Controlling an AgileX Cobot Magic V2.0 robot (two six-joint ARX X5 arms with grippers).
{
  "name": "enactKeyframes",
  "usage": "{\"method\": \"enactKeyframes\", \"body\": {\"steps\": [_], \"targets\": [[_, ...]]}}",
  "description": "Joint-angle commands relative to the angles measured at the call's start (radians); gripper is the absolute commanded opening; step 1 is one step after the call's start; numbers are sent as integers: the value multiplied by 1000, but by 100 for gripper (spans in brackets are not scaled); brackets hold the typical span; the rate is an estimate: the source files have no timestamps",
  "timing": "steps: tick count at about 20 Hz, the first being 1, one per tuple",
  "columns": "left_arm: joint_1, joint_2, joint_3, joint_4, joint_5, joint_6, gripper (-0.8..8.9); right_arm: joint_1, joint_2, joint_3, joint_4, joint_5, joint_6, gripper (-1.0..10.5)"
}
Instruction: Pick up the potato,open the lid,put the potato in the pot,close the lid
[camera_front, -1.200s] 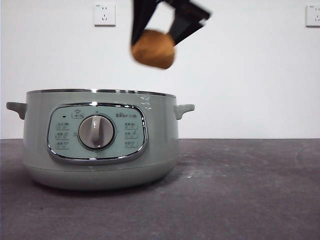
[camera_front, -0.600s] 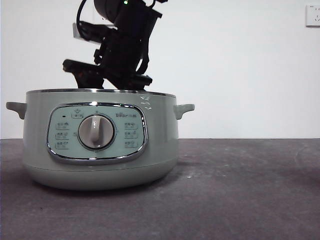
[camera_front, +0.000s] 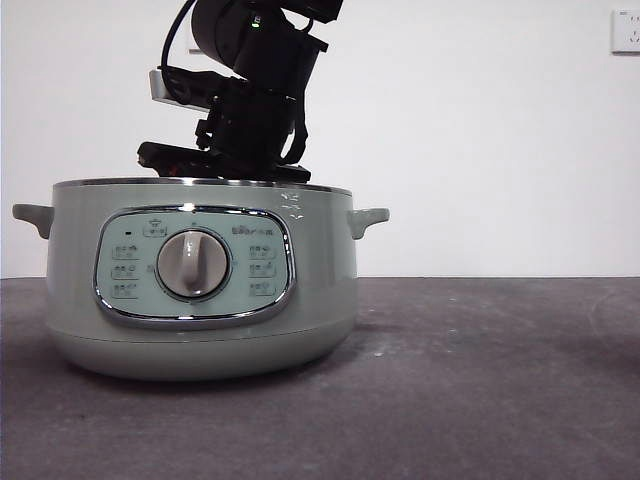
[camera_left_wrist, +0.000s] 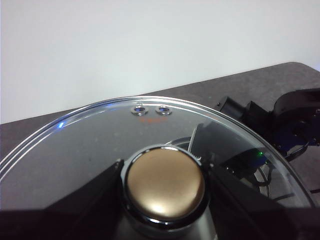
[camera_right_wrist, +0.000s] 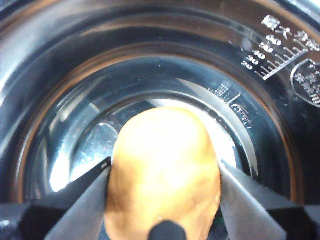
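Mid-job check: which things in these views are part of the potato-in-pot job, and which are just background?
Part of the job:
- pot, open
- potato, gripped by the right gripper down inside the pot
- lid, held off the pot by its knob in the left gripper

Just background:
- wall socket
- table

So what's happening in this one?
The right gripper has reached down into the open pot, its jaws shut on the potato just above the shiny inner bowl. The left gripper holds the glass lid by its knob, away from the pot. The potato is not released yet.
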Motion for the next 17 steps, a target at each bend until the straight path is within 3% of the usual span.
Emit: {"method": "enactKeyframes", "body": {"steps": [1,7,11,14,17], "targets": [[0,-11,16,43,-1,1,-8,3,18,0,-9,-1,11,474],[0,-11,16,76,-3,1,-8,3,-94,0,-82,6,23,468],[0,24,16,147,-2,1,-8,-26,-332,0,-230,5,24,469],[0,110,16,211,3,1,-8,-70,-534,0,-326,4,90,469],[-1,225,16,254,16,1,-8,-132,-679,0,-432,6,93,469]]}}
